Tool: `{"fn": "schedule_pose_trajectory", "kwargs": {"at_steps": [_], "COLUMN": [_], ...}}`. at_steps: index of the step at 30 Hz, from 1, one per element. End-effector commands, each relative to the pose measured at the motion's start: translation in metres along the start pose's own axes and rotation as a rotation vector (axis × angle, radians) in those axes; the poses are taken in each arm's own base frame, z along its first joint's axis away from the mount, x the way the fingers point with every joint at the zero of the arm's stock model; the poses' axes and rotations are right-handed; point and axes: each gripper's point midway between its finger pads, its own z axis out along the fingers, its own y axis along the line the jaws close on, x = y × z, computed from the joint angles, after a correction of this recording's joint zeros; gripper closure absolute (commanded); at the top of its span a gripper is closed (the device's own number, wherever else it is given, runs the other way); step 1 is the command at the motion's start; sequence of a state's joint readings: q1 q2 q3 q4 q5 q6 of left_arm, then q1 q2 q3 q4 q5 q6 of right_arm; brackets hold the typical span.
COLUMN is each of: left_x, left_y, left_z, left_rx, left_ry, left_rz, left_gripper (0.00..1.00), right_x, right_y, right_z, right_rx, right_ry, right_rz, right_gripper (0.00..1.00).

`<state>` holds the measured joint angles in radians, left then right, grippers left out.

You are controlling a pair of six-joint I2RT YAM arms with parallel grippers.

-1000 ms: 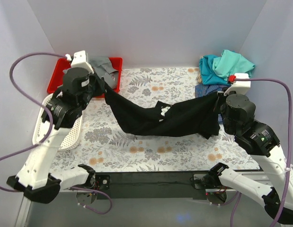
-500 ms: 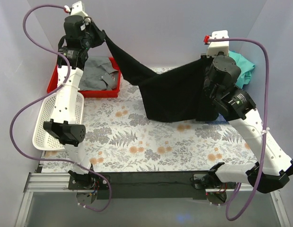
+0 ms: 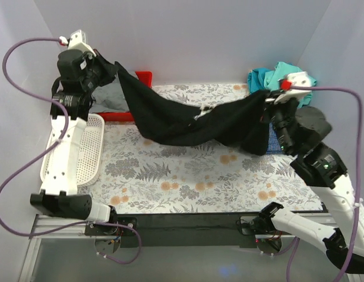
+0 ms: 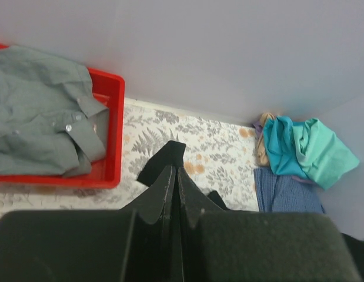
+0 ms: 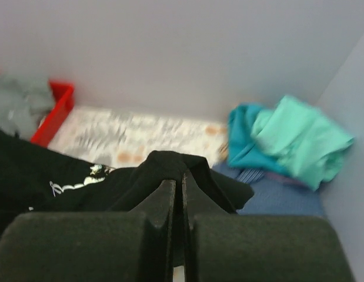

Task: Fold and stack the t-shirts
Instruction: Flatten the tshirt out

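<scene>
- Overhead view: the left hand (image 3: 106, 66) is raised at the far left, clamped tight on one end of the black t-shirt (image 3: 182, 120). The right hand (image 3: 269, 100) pinches the other end at the far right.
- The black t-shirt hangs between them as a sagging band over the flowered tabletop (image 3: 187, 182). Whether its lowest fold touches the tabletop I cannot tell.
- Only this view shows the white basket (image 3: 82, 161) at the left edge and both arms at once. The red tray (image 3: 144, 77) is mostly hidden behind cloth and arm.
- Left wrist view: the fingers (image 4: 158, 197) are pressed together with black cloth bunched between them.
- Here the red tray (image 4: 114, 111) is plain, with a grey shirt (image 4: 40, 111) lying in it.
- In the far right corner lie the teal t-shirt (image 4: 279, 147) and mint-green t-shirt (image 4: 320, 150), heaped above the blue-checked t-shirt (image 4: 284, 191).
- Right wrist view, somewhat blurred: its fingers (image 5: 161, 202) are likewise closed on a fold of black cloth.
- This view also shows a pale print (image 5: 76, 182) on the black t-shirt, off to the left.
</scene>
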<state>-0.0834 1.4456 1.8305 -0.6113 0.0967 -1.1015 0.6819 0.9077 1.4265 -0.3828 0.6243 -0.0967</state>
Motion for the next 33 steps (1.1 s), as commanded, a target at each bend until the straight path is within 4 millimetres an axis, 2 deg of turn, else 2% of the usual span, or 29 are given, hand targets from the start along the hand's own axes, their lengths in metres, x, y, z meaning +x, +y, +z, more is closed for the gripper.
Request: {"fn": "schedule_pose_trajectory", "kwargs": {"at_steps": [1,2,3,4,6,7,10,11,14,17,21,23,25,26,28,29,30,31,32,33], "left_x": [0.015,0.030,0.036,0.072,0.100,0.129,0.172,0.185,0.203,0.219,0.236,0.237,0.247,0.249,0.264,0.268,0.272,0.275,0.273,0.272], "left_y": [-0.007,-0.006,-0.009,0.007,0.011,0.021,0.031,0.037,0.058,0.063,0.080,0.081,0.080,0.080,0.083,0.083,0.086,0.090,0.094,0.096], "left_z": [-0.038,-0.041,-0.058,-0.054,-0.065,-0.074,-0.095,-0.103,-0.124,-0.141,-0.149,-0.147,-0.144,-0.140,-0.134,-0.131,-0.129,-0.126,-0.122,-0.119], "left_rx": [0.063,0.069,0.090,0.062,0.073,0.063,0.055,0.025,-0.077,-0.120,-0.211,-0.202,-0.178,-0.169,-0.167,-0.160,-0.167,-0.178,-0.194,-0.199], "left_ry": [0.016,0.051,0.052,0.132,0.189,0.239,0.343,0.381,0.408,0.470,0.487,0.475,0.502,0.509,0.569,0.589,0.598,0.609,0.592,0.584], "left_rz": [-0.016,-0.049,-0.059,-0.084,-0.136,-0.154,-0.188,-0.195,-0.193,-0.216,-0.245,-0.245,-0.242,-0.240,-0.244,-0.233,-0.228,-0.222,-0.201,-0.193], "left_gripper": [1.00,1.00,1.00,1.00,1.00,1.00,1.00,1.00,1.00,1.00,1.00,1.00,0.91,0.89,0.79,0.75,0.67,0.61,0.58,0.44], "right_x": [0.102,0.122,0.142,0.184,0.227,0.256,0.286,0.285,0.296,0.316,0.351,0.358,0.361,0.359,0.355,0.351,0.348,0.345,0.339,0.335], "right_y": [0.056,0.059,0.067,0.072,0.072,0.072,0.066,0.063,0.049,0.041,0.032,0.021,0.015,0.010,0.005,0.003,0.004,0.006,0.013,0.017], "right_z": [0.000,-0.003,-0.007,-0.013,-0.025,-0.034,-0.053,-0.056,-0.072,-0.097,-0.129,-0.137,-0.141,-0.140,-0.138,-0.135,-0.134,-0.131,-0.124,-0.121], "right_rx": [-0.198,-0.206,-0.235,-0.227,-0.197,-0.177,-0.129,-0.099,0.002,0.076,0.160,0.220,0.251,0.277,0.302,0.310,0.312,0.297,0.262,0.247], "right_ry": [0.267,0.315,0.366,0.465,0.577,0.644,0.716,0.712,0.768,0.877,1.025,1.042,1.043,1.027,1.000,0.981,0.972,0.962,0.928,0.920], "right_rz": [0.060,0.064,0.072,0.085,0.104,0.131,0.180,0.223,0.281,0.310,0.313,0.294,0.287,0.280,0.282,0.281,0.297,0.308,0.342,0.359], "right_gripper": [0.99,0.99,0.99,0.99,0.99,0.99,0.99,0.99,0.99,0.99,0.99,0.99,0.99,0.99,0.97,0.90,0.72,0.63,0.60,0.59]}}
